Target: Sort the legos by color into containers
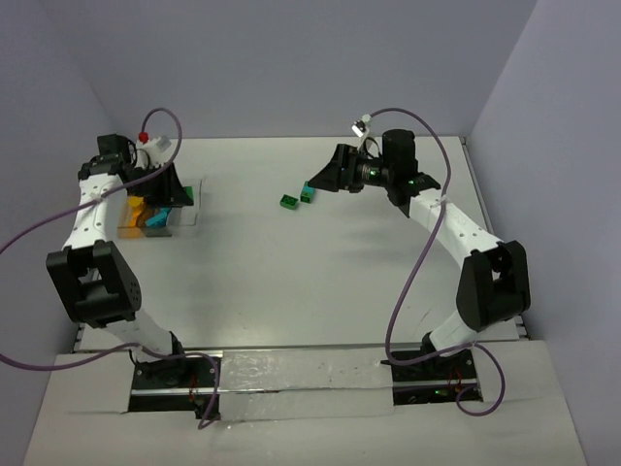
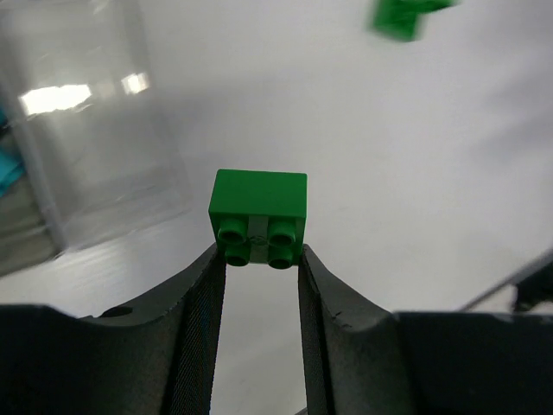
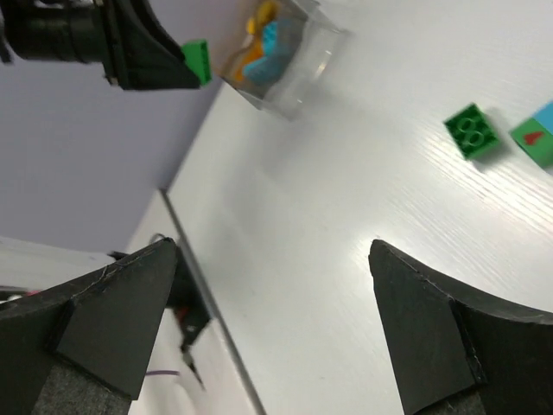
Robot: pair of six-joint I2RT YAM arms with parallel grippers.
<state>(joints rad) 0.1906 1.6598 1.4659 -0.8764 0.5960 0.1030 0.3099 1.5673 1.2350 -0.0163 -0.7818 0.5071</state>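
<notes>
Now, left claw [image 2: 261, 258] grasps a green brick [image 2: 259, 201] near the tray [image 2: 95, 156] — right claw [image 3: 273, 251] released, empty, over the surface [image 3: 346, 173].

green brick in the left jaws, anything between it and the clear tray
Nothing visible does. The left gripper pinches the green brick in its jaws right beside the clear tray; in the left wrist view only bare table shows between them.

A white desk [image 1: 320, 282] with a faint wood grain sits between plain lavender walls [image 1: 291, 68]. Along its near edge runs a shiny, crinkled strip [image 1: 301, 374], possibly foil or silver tape.
</notes>
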